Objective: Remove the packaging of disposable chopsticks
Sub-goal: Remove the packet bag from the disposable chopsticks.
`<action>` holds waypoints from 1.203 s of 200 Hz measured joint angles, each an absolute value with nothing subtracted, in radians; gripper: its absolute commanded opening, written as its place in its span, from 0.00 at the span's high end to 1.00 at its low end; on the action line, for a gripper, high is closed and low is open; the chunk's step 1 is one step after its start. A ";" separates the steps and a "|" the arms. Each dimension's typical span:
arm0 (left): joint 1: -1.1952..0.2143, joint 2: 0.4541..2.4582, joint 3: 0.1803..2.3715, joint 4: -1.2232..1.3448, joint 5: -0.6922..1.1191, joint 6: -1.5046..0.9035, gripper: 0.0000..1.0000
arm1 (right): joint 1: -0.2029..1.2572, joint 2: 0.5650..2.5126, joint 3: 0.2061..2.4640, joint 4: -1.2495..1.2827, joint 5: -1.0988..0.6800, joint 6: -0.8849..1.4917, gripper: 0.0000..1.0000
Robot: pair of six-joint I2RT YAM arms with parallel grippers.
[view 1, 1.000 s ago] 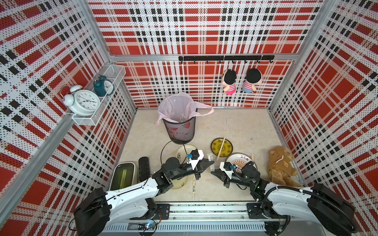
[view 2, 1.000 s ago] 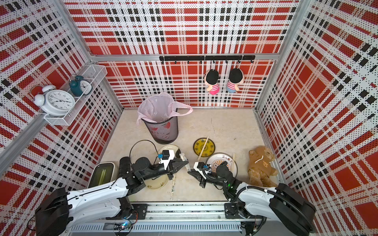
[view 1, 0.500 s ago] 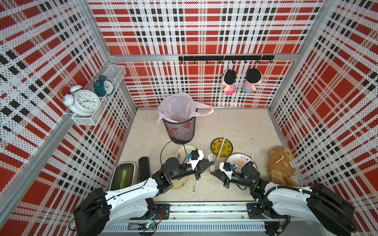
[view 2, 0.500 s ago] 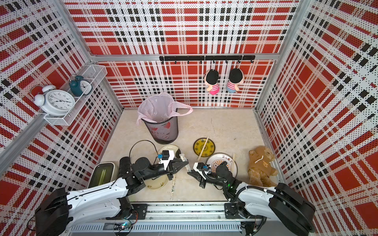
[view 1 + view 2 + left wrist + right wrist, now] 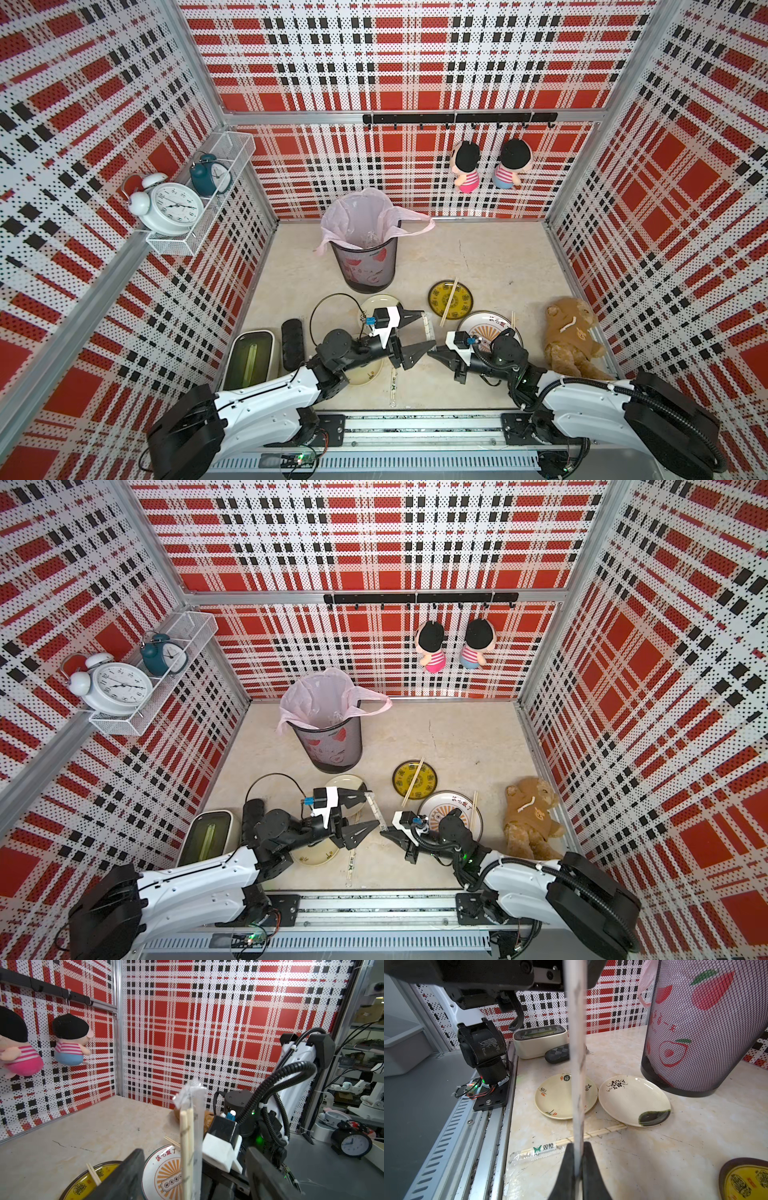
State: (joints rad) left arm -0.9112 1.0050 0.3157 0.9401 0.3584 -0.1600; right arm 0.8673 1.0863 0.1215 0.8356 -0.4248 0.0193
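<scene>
I had the right end effector (image 5: 432, 355) pinched shut on one sleeve (image 5: 198, 1105), lifted clear of the surface (image 5: 478, 257) at its near middle, with its chopsticks (image 5: 186, 1147) showing inside. The left end effector (image 5: 428, 328) stood wide open around that sleeve, gripping nothing. I judged this the regrasp before the pull: the left should close on the sticks' end, then draw straight away from the right. Another wrapped pair (image 5: 537, 1150) lay by the near edge. The lined bin (image 5: 365, 266) stood at the far side, with red plaid walls (image 5: 415, 54) all round.
</scene>
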 measured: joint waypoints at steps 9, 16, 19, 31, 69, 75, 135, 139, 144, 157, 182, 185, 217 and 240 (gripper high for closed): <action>-0.905 1.005 0.315 0.961 0.358 -0.168 0.27 | 0.867 1.084 0.121 0.836 -0.428 0.019 1.00; -0.898 1.005 0.314 0.980 0.360 -0.177 0.32 | 0.867 1.082 0.121 0.836 -0.430 0.019 1.00; -0.895 1.005 0.313 0.987 0.361 -0.178 0.35 | 0.867 1.081 0.121 0.837 -0.431 0.019 1.00; -0.881 1.005 0.312 1.016 0.367 -0.193 0.43 | 0.867 1.081 0.121 0.838 -0.435 0.019 1.00; -0.854 1.032 0.312 1.095 0.411 -0.229 0.56 | 0.867 1.071 0.120 0.842 -0.447 0.019 1.00; -0.853 1.039 0.312 1.101 0.418 -0.231 0.58 | 0.867 1.071 0.120 0.844 -0.449 0.019 1.00; -0.852 1.079 0.312 1.135 0.478 -0.246 0.70 | 0.867 1.074 0.120 0.844 -0.453 0.019 1.00; -0.852 1.080 0.312 1.137 0.480 -0.246 0.70 | 0.867 1.074 0.120 0.844 -0.453 0.019 1.00; -0.852 1.081 0.312 1.138 0.483 -0.246 0.70 | 0.867 1.075 0.120 0.844 -0.453 0.019 1.00; -0.852 1.083 0.312 1.139 0.488 -0.246 0.70 | 0.867 1.081 0.120 0.844 -0.453 0.019 1.00; -0.852 1.085 0.312 1.139 0.491 -0.246 0.78 | 0.867 1.096 0.120 0.843 -0.453 0.019 1.00; -0.852 1.085 0.312 1.139 0.491 -0.250 0.80 | 0.867 1.097 0.120 0.843 -0.453 0.019 1.00; -0.851 1.089 0.312 1.145 0.492 -0.249 0.92 | 0.867 1.098 0.120 0.844 -0.455 0.018 1.00; -0.849 1.094 0.312 1.148 0.492 -0.251 0.96 | 0.867 1.098 0.120 0.844 -0.454 0.018 1.00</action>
State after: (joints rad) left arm -0.8490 1.0939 0.3122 1.1477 0.4919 -0.2508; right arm 0.8673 1.0977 0.1204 0.8440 -0.4541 0.0181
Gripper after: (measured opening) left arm 0.086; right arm 0.074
